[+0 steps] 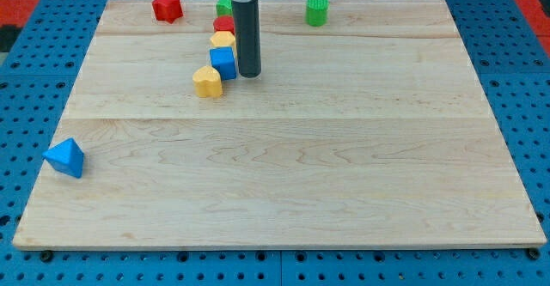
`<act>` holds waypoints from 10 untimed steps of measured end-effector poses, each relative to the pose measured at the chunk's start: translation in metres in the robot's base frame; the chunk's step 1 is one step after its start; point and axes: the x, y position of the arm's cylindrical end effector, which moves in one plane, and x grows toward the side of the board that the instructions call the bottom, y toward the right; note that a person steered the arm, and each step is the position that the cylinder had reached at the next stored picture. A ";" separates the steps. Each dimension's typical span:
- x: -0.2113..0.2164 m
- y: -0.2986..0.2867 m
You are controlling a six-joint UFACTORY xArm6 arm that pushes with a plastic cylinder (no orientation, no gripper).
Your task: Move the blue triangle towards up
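The blue triangle (65, 157) lies near the board's left edge, toward the view's bottom left. My tip (248, 74) rests on the board far from it, up and to the right, just right of a blue cube (223, 63). The dark rod rises from the tip to the view's top. The blue triangle stands alone, with no other block near it.
A chain of blocks runs beside the rod: a green block (223, 5), a red block (224, 24), a yellow block (223, 39), the blue cube, then a yellow block (207, 82). A red block (167, 6) and a green cylinder (317, 10) sit near the top edge.
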 end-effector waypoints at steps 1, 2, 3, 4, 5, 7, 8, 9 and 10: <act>-0.002 -0.006; -0.002 -0.015; -0.002 -0.015; 0.019 0.008; 0.090 -0.039; 0.193 -0.161; 0.237 -0.212; 0.220 -0.260; 0.205 -0.242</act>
